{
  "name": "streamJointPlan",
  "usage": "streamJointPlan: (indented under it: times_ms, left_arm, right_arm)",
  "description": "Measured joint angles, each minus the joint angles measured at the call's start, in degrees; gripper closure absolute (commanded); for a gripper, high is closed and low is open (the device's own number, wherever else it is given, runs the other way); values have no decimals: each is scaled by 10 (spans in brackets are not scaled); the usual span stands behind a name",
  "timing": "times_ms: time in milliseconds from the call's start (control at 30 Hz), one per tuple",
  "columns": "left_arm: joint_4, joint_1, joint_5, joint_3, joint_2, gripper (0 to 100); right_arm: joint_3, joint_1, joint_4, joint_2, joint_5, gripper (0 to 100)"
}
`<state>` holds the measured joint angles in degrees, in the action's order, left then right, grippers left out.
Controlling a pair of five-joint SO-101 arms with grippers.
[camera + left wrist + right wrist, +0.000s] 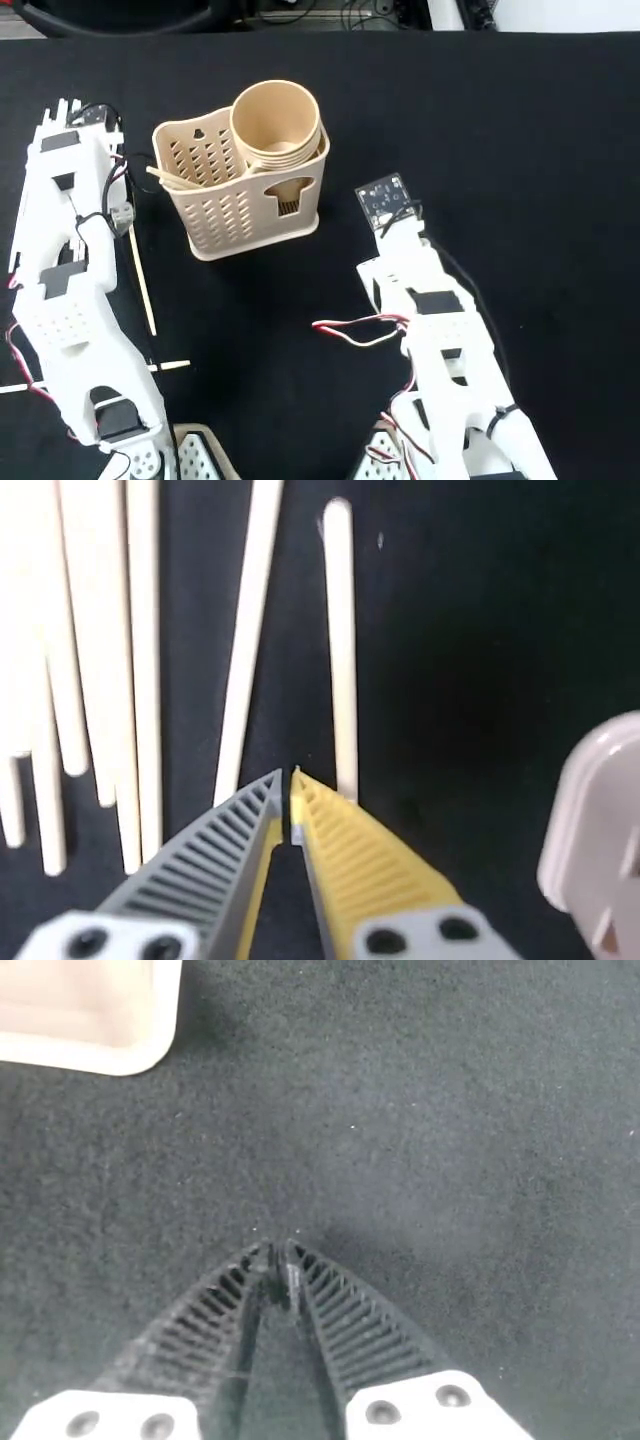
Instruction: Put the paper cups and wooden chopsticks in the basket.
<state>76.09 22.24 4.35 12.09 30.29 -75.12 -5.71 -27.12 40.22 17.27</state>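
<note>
Left gripper: grey and yellow fingers pressed together at the tips, holding nothing, low over the black cloth-covered table.
Loose pale wooden chopsticks: lying flat on the cloth, just beyond those tips.
Right gripper: fingers closed tip to tip, empty, above bare cloth.
Beige perforated plastic basket: upright, mid-table.
Stack of tan paper cups: in the basket compartment nearer the right arm.
Chopsticks: leaning in the other compartment.

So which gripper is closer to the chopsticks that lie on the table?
Left. The left gripper hangs just above the loose chopsticks. The right gripper is over bare cloth beside the basket, away from them.
</note>
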Motion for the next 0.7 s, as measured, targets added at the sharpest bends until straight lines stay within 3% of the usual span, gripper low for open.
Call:
streamJointPlan:
  times_ms: [400,533,700]
  left_arm:
    - [55,-5,0,-39,-232,938]
    - [-11,-5,-2,-126,-236,807]
    - [-111,-4,-5,-193,-193,799]
  right_arm:
    - [0,0,0,0,0,985]
    - [0,0,0,0,0,985]
    - [0,0,0,0,0,985]
